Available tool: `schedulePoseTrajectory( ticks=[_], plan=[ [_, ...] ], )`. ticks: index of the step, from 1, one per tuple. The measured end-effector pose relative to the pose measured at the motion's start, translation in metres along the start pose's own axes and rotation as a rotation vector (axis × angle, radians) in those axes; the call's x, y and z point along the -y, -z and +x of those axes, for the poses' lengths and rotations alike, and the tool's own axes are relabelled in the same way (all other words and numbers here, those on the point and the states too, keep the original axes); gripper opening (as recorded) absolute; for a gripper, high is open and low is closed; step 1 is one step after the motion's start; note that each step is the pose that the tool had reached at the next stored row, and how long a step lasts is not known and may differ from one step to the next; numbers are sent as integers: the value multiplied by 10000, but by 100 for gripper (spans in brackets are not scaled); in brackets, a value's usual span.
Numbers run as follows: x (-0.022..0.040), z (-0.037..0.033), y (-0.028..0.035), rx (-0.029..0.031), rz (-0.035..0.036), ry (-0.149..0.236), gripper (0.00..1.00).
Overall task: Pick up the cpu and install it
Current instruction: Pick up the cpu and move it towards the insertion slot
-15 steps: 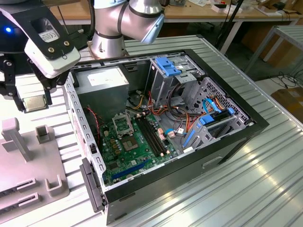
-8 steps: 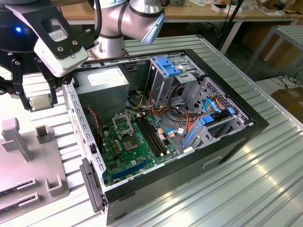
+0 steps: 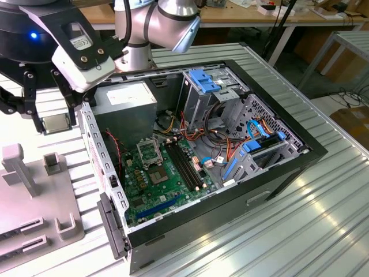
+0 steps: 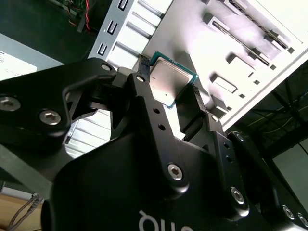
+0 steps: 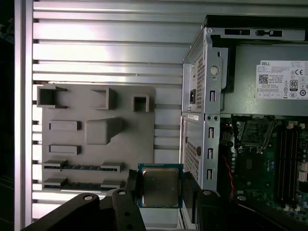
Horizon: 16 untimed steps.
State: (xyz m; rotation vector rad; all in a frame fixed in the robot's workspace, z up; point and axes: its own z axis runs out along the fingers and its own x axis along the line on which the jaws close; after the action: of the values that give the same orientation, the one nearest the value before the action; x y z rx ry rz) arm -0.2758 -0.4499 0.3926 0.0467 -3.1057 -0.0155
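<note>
The gripper (image 5: 160, 188) is clamped on the cpu (image 5: 160, 186), one black finger (image 5: 131, 185) against each opposite edge, so that the chip's silvery face with its greenish rim shows flat between them in both wrist views. In the exterior view the gripper (image 3: 56, 122) holds the cpu (image 3: 56, 123) in the air, with no surface touching it. White lettering (image 4: 159, 222) runs across the gripper's body and is cut off by the frame edge. A white printed label (image 3: 81, 43) sits on the black bracket just above the gripper.

Below the gripper lies a grey fixture tray (image 5: 96, 110) with raised blocks and slots, resting on the ribbed metal table (image 5: 96, 48). Just beside the gripper stands the perforated metal wall of the open computer case (image 5: 207, 96).

Beyond that wall, inside the case, is the green motherboard (image 5: 269, 168) with its square metal-framed socket (image 5: 252, 132) and the long memory slots (image 5: 286, 159). Next to the board sits the power supply (image 5: 269, 101), which carries a white label (image 5: 281, 79) crowded with print and marks. Farthest from the gripper are the drive bays with a blue clip (image 3: 204, 81).
</note>
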Motion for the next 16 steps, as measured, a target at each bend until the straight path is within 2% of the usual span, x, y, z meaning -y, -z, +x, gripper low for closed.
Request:
schedulePoseTrajectory(
  ticks=[16],
  plan=[
    [5, -168, 6, 0, 0, 1, 47]
  ],
)
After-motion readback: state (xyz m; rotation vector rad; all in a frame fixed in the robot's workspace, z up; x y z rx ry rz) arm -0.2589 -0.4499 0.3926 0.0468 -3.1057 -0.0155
